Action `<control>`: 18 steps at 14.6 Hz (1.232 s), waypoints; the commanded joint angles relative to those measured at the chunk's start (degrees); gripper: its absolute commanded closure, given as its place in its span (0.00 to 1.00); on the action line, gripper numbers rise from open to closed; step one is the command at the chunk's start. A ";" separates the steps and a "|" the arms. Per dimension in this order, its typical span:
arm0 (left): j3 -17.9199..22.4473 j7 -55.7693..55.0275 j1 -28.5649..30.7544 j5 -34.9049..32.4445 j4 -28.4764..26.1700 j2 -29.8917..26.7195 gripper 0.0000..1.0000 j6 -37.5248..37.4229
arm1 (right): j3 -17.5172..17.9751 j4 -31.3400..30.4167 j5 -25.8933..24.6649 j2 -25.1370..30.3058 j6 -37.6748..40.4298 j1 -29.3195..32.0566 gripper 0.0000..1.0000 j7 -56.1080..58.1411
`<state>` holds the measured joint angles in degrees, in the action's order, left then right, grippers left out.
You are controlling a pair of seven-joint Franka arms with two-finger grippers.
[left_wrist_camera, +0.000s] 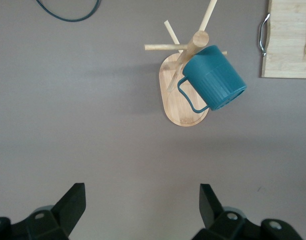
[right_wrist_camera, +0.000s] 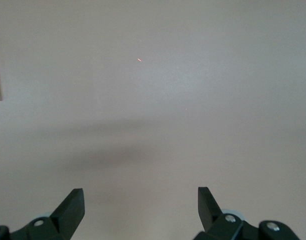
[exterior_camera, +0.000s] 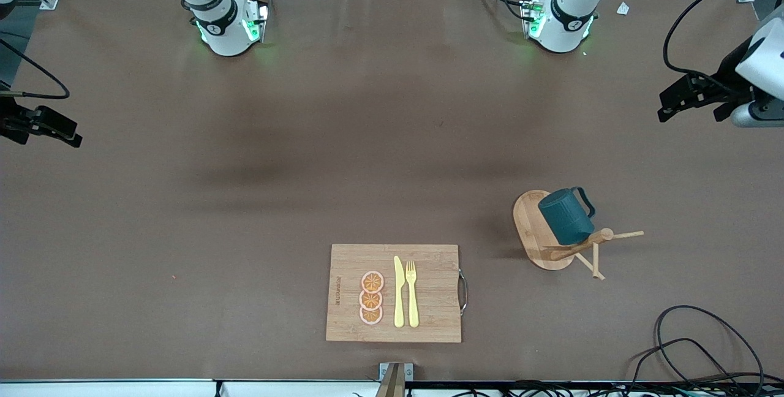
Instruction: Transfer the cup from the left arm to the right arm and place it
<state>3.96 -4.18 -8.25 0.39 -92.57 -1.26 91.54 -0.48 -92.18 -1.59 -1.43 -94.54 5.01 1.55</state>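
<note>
Nothing of the task appears done yet; the cup (exterior_camera: 565,215) hangs tilted on a peg of the wooden peg rack (exterior_camera: 572,244), over the rack's oval base, toward the left arm's end of the desk (exterior_camera: 245,201); seen from the front camera it sits at about four o'clock from the desk's middle, with the cutting board (exterior_camera: 429,317) near six o'clock, carrying orange slices (exterior_camera: 371,298), a yellow knife (exterior_camera: 399,293) and a yellow fork (exterior_camera: 411,293); the left claw (left_wrist_camera: 142,205) hangs over bare desk at the left arm's end, its fingers apart and empty, with the cup in its wrist view well apart from the fingertips; the right claw (right_wrist_camera: 140,207) waits over bare desk at the right arm's end, also spread and empty; judged from this, the whole sequence remains: the left arm must lift the cup off the peg, pass it to the right arm, which must then set it down
</note>
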 commanded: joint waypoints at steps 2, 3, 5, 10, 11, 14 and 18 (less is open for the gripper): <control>0.43 -1.18 -0.89 0.93 0.72 3.71 0.00 0.84 | -0.04 -0.55 0.27 1.16 0.76 -0.18 0.00 -0.15; 0.35 -2.32 -0.80 1.28 1.16 5.29 0.00 0.92 | -0.04 -0.55 0.18 1.16 0.85 -0.18 0.00 -0.15; 0.43 -8.35 -0.37 8.36 1.86 7.66 0.00 1.10 | -0.04 -0.55 0.18 1.16 0.85 -0.18 0.00 -0.15; 0.61 -18.48 0.16 15.69 1.60 13.64 0.00 8.91 | -0.04 -0.46 0.18 1.16 0.93 -0.18 0.00 -0.06; 0.61 -20.50 0.16 16.05 1.60 14.61 0.00 10.14 | -0.04 -0.46 0.18 1.16 1.02 -0.18 0.00 -0.06; 0.61 -27.36 0.08 19.63 1.51 17.33 0.00 12.52 | -0.04 -0.46 0.18 1.16 1.11 -0.18 0.00 -0.06; 0.52 -28.78 -0.01 22.11 0.99 20.15 0.00 16.82 | -0.04 -0.46 0.18 1.16 1.02 -0.09 0.00 0.64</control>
<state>4.22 -32.02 -8.05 21.31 -92.24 17.45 106.72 -0.48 -92.11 -1.59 -1.43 -93.91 4.99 1.63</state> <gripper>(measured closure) 0.000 0.000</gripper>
